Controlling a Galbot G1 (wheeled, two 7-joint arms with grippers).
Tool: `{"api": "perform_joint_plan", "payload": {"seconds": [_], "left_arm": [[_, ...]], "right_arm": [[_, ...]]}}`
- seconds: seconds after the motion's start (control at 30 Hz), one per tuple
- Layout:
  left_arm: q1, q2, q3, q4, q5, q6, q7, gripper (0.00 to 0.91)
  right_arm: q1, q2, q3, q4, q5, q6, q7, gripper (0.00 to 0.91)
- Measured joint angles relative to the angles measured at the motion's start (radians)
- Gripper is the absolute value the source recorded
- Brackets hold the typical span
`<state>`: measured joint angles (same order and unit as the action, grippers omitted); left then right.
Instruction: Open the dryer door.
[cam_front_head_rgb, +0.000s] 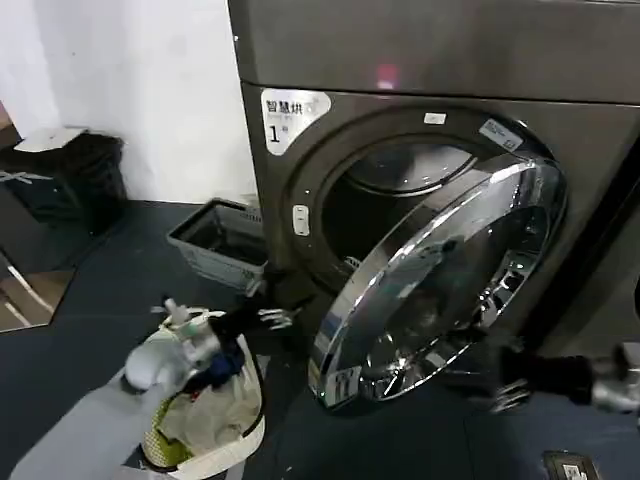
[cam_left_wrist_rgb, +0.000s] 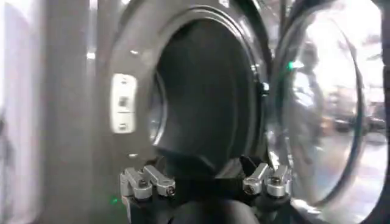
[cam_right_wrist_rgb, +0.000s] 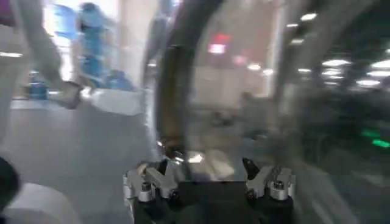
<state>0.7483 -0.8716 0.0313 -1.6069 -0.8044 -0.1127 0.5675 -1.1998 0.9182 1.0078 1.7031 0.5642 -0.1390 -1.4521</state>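
Note:
The dryer (cam_front_head_rgb: 420, 50) is a dark bronze-grey machine with a white label marked "1" (cam_front_head_rgb: 290, 115) and a pink light (cam_front_head_rgb: 385, 75). The dryer door (cam_front_head_rgb: 440, 290), chrome-rimmed with dark glass, stands swung partly out from the round drum opening (cam_front_head_rgb: 390, 200). My left gripper (cam_front_head_rgb: 272, 316) hangs low at the opening's lower left, open, with nothing between its fingers. In the left wrist view the left gripper (cam_left_wrist_rgb: 204, 169) faces the drum opening (cam_left_wrist_rgb: 207, 91), with the door (cam_left_wrist_rgb: 329, 103) beside it. My right gripper (cam_front_head_rgb: 505, 385) sits under the door's lower edge; the right gripper (cam_right_wrist_rgb: 207, 171) is open beside the chrome rim (cam_right_wrist_rgb: 173, 79).
A grey plastic crate (cam_front_head_rgb: 215, 240) stands on the floor left of the dryer. A white basket of laundry (cam_front_head_rgb: 205, 420) stands under my left arm. A black bin (cam_front_head_rgb: 70, 175) is by the far left wall. A white latch plate (cam_front_head_rgb: 301, 220) sits on the drum's ring.

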Motion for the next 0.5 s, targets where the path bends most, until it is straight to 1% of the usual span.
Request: {"api": "perform_joint_plan", "payload": {"seconds": [0.2, 0.27, 0.3, 0.4, 0.5], "left_arm": [[-0.089, -0.035, 0.096, 0.031, -0.020, -0.002, 0.046, 0.907], [-0.107, -0.040, 0.123, 0.028, -0.038, 0.005, 0.057, 0.907], [-0.114, -0.041, 0.135, 0.024, -0.041, 0.006, 0.060, 0.907], [-0.134, -0.048, 0.167, 0.017, -0.041, 0.001, 0.061, 0.907], [-0.136, -0.067, 0.189, 0.003, -0.037, 0.000, 0.059, 0.907]], "right_arm": [[-0.012, 0.022, 0.142, -0.066, 0.009, 0.017, 0.076, 0.907], [-0.015, 0.038, 0.197, -0.083, -0.012, 0.029, 0.126, 0.907], [-0.017, 0.047, 0.225, -0.084, -0.013, 0.032, 0.152, 0.907], [-0.029, 0.074, 0.311, -0.076, 0.021, 0.050, 0.259, 0.907], [-0.050, 0.097, 0.391, -0.054, 0.035, 0.057, 0.368, 0.907]]}}
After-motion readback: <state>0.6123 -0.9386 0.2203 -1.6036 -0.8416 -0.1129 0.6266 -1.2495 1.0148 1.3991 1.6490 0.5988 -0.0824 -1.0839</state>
